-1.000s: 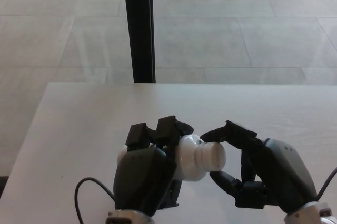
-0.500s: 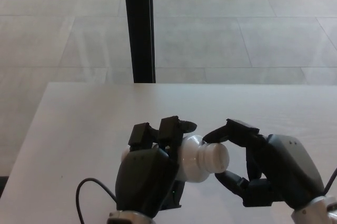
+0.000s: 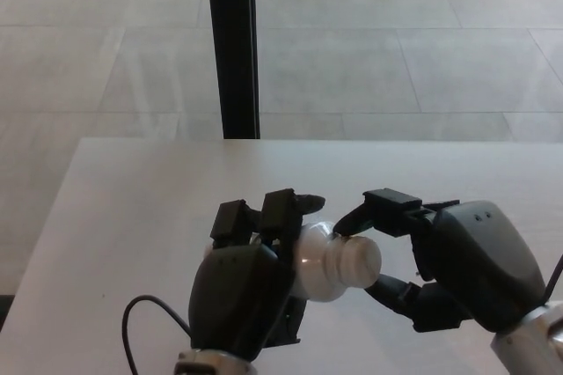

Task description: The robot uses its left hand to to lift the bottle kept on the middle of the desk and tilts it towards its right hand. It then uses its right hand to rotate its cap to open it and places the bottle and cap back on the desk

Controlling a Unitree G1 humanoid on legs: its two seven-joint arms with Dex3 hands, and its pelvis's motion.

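The fingers (image 3: 264, 221) of the left hand (image 3: 242, 291) are clamped around the body of the white bottle (image 3: 312, 261), curling over its top side while the palm covers most of it from the camera. The bottle lies tilted on its side in that grip, held above the near part of the desk (image 3: 132, 208), roughly midway between the desk's left and right edges, its neck pointing toward the right hand (image 3: 457, 265). The white cap (image 3: 359, 261) sits on the end of the neck, facing the right hand. The fingers (image 3: 383, 208) of the right hand are closed in on the cap: the upper ones reach over it and touch its top edge, and the thumb comes up under it from below, so the cap sits pinched between them. Behind the fingers, the rounded black back of the right hand fills the lower right corner of the view, and its wrist runs off the bottom edge. A thin black cable (image 3: 145, 318) loops beside the left wrist, over the near left part of the desk. Past the far edge of the desk, a dark post (image 3: 231, 40) stands upright on a pale tiled floor (image 3: 396, 40).
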